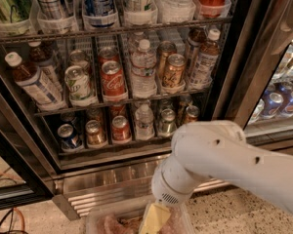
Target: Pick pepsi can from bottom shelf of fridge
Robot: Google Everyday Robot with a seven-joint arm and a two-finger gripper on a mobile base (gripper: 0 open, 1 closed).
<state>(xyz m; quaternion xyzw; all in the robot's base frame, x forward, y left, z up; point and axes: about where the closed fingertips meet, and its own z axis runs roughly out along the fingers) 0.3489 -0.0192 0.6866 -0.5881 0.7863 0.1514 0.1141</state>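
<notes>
Small blue pepsi can (pixel 68 136) with silver top, upright at the left end of the bottom shelf (pixel 136 146) of the fridge (pixel 228 77), just beside a gold-brown can (pixel 94 133) (red can (pixel 120 128) next along). Gripper (pixel 154 219) down at the lower edge under the white arm (pixel 219 160), well apart from the pepsi can. Fully open; cannot tell whether holding anything.

Dark wire bottom shelf (pixel 112 146) of black-framed glass-door fridge (pixel 223 82), centre-left of frame. Standing on it, left to right: small blue pepsi can (pixel 68 136), gold-brown can (pixel 94 133), red cola can (pixel 120 129), clear plastic water bottle (pixel 144 123), silver can (pixel 167 123), brown can (pixel 190 114). Gripper (pixel 154 220) at bottom centre, under the white arm.
</notes>
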